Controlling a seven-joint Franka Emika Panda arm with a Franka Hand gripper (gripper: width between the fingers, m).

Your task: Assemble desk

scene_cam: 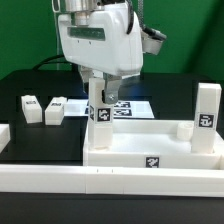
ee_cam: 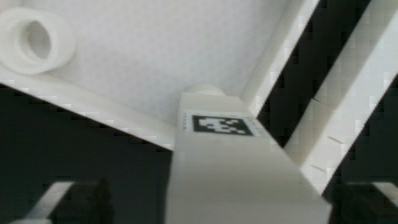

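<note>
The white tabletop [scene_cam: 150, 142] lies upside down with its raised rim up, a tag on its front wall. One white leg [scene_cam: 207, 112] stands upright at its corner on the exterior view's right. My gripper [scene_cam: 98, 92] is open around another white leg [scene_cam: 101, 122], which stands upright at the tabletop's corner on the exterior view's left. In the wrist view this leg [ee_cam: 222, 160] with its tag runs between my fingers [ee_cam: 64, 202] over the tabletop's inside [ee_cam: 143, 60], where a round boss [ee_cam: 36, 42] shows. Two loose legs [scene_cam: 30, 108] [scene_cam: 55, 110] lie on the black table at the left.
The marker board [scene_cam: 130, 106] lies behind the gripper. A long white rail [scene_cam: 110, 186] runs along the front and another rail [scene_cam: 4, 136] sits at the exterior view's left edge. A small raised boss [scene_cam: 185, 128] stands inside the tabletop near the right leg.
</note>
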